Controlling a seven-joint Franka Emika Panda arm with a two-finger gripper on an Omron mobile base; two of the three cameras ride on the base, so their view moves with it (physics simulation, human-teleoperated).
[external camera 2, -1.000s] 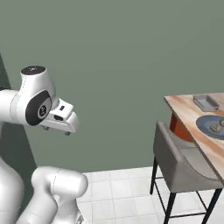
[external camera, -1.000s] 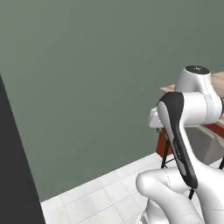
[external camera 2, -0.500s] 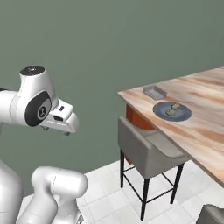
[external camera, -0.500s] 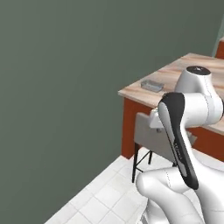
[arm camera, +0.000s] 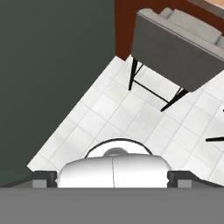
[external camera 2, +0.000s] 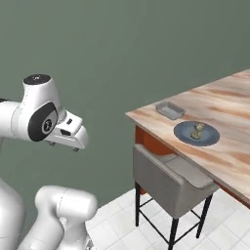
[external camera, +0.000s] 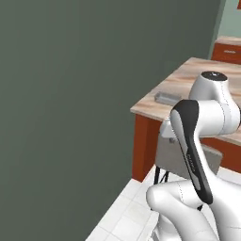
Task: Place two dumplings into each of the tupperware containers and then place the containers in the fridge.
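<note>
One tupperware container (external camera 2: 170,110) sits near the corner of the wooden counter (external camera 2: 229,105); it also shows as a tupperware container (external camera: 168,98) in the left base view. Beside it, a round grey-blue plate (external camera 2: 211,137) carries a small cluster of tan dumplings (external camera 2: 197,130). My gripper (arm camera: 113,178) is held close to the robot's body, well away from the counter and pointing down at the tiled floor. Its fingertips (arm camera: 43,177) stand wide apart, open, with nothing between them. The fridge is out of view.
A grey stool (external camera 2: 171,178) on black legs stands tucked against the counter's near side, also seen as a stool (arm camera: 179,48) from the hand. A dark green wall (external camera: 70,94) runs along the left. White floor tiles (arm camera: 109,109) lie below. Red cabinets (external camera: 228,49) stand at the back.
The whole picture has shifted: the base has turned, bringing the counter, plate and container further into both base views. The arm keeps its pose and the gripper stays open.
</note>
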